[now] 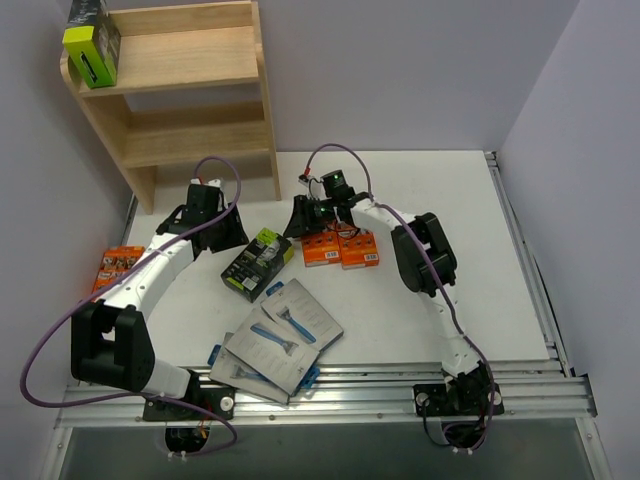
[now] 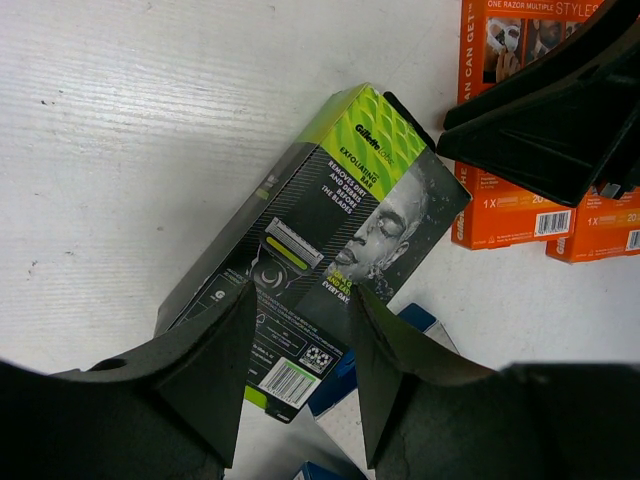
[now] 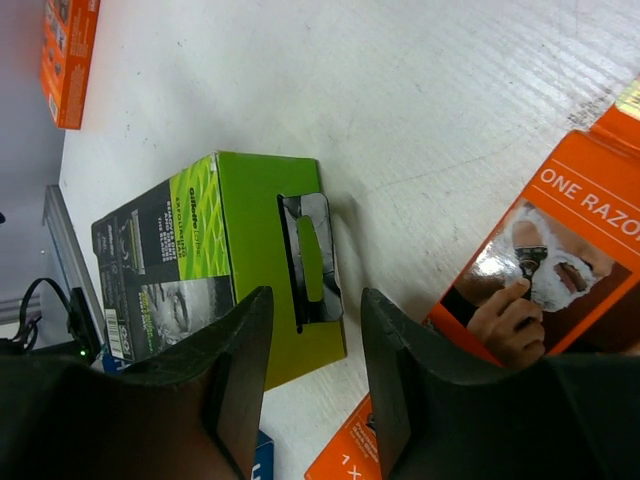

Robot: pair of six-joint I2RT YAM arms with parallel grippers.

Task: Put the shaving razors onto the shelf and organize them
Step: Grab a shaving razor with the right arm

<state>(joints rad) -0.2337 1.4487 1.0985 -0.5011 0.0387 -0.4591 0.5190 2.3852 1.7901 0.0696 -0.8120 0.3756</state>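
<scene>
The black Gillette box with lime-green sides (image 1: 257, 263) lies flat at mid-counter (image 1: 430, 190). The shelf (image 1: 200, 90) stands at its 11 o'clock and the orange packs (image 1: 340, 250) lie at its 3 o'clock. The left tool (image 2: 300, 370) hovers over the box's barcode end, jaws half open and empty. Probable step: grasp the box. Centre the fingers (image 2: 215, 360) across the narrow green sides before closing. The right tool (image 3: 315, 385), partly open and empty, is at the box's green end.
</scene>
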